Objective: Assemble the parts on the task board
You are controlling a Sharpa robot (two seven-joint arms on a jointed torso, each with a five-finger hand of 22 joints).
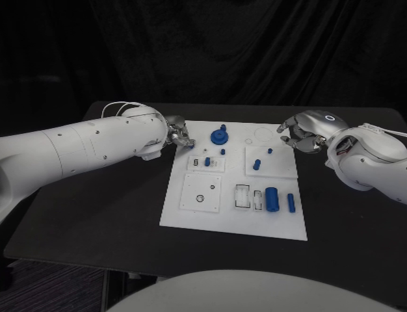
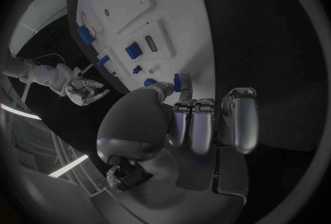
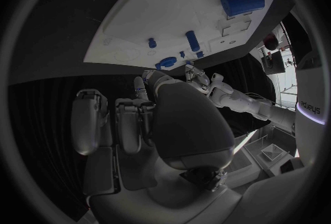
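While both arms flank the task board (image 1: 190, 214), left hand (image 1: 177, 133) fingers curled on a small blue part, right hand (image 1: 302, 133) empty; blue parts (image 1: 272, 199) on board

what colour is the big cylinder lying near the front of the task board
Blue. The big cylinder lies on the white task board, clearest in the head view.

Matt white task board (image 1: 186, 211), black table (image 1: 101, 214)

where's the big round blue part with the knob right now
In the head view the round blue part sits at the far edge of the task board, left of centre, just beside the left hand and across from the right hand.
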